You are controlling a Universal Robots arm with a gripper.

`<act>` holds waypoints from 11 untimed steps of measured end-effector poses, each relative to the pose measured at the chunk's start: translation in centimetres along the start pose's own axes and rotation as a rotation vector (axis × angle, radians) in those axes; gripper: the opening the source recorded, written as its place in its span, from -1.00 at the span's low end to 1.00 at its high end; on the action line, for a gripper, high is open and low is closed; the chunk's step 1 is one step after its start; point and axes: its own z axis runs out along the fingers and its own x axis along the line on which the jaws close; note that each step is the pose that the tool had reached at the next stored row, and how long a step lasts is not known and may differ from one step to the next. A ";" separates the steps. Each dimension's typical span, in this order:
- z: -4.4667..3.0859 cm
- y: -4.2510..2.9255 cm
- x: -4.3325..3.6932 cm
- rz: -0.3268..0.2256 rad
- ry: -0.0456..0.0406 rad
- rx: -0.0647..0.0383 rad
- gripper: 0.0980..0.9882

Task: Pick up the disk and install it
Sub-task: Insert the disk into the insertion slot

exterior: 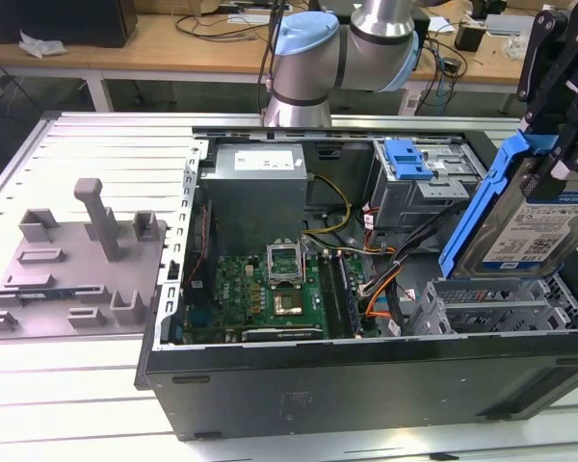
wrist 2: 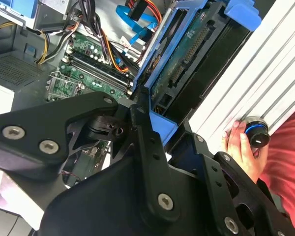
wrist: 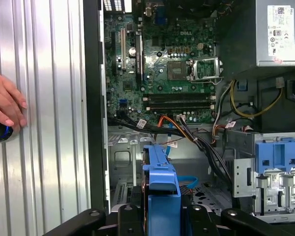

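I'm pinching the disk (exterior: 525,226) in the hand (exterior: 556,154), tilted just above the empty drive cage (exterior: 491,303) inside the open case (exterior: 366,385); I'm judging installation underway, needing rails squared to that bay.

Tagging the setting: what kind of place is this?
Probably a robotics lab: an open computer case on a slotted metal table, cluttered workbenches behind, and the gripper holding the disk above it.

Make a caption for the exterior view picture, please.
The gripper holds the disk tilted over the open computer case.
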 end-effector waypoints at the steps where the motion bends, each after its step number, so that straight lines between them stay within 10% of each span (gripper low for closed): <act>1: 0.00 0.00 0.00 0.000 0.0010 0.000 -0.39; 11: 0.00 0.00 0.00 0.000 0.0069 0.000 -0.39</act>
